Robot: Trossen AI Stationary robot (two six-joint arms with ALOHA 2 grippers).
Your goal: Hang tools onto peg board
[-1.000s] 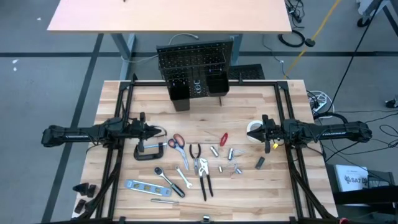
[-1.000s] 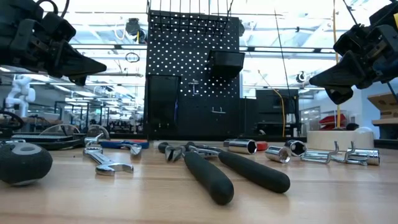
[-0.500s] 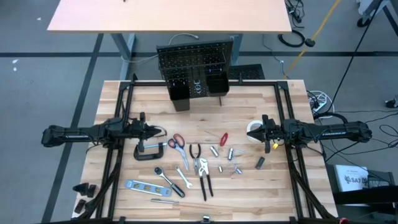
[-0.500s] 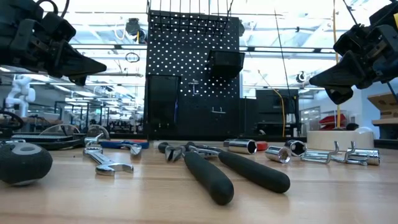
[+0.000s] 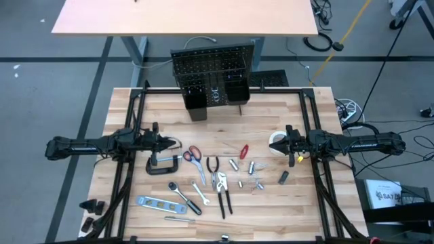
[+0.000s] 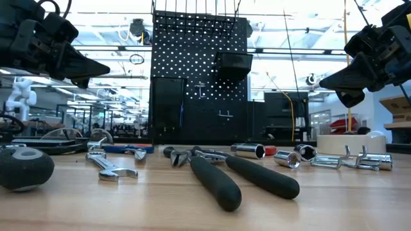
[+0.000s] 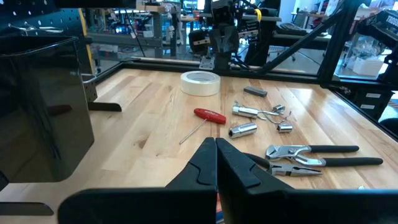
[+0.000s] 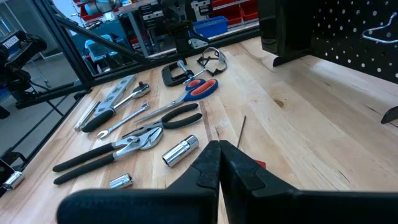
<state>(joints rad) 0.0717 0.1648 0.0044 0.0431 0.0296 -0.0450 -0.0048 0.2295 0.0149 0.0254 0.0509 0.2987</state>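
We see a pale wood desk (image 5: 271, 112) strewn with tools (image 5: 217, 179), peg board (image 5: 211, 71) at its far edge, grey floor (image 5: 47, 88) around, left claw (image 5: 175, 144) and right claw (image 5: 272, 146) both clenched, empty

place: robotics lab | evidence: red parts bins (image 8: 221, 7); white robot arm (image 6: 16, 96)

Bright, even light falls from overhead fixtures, leaving only faint, soft shadows under the tools on the table (image 5: 271, 122). Seen from table height, the ceiling lights and far windows glare white, turning the peg board (image 6: 199, 77) into a silhouette. The nearest pliers (image 6: 218, 183) handles look slightly soft; wrist views bend toward their edges.
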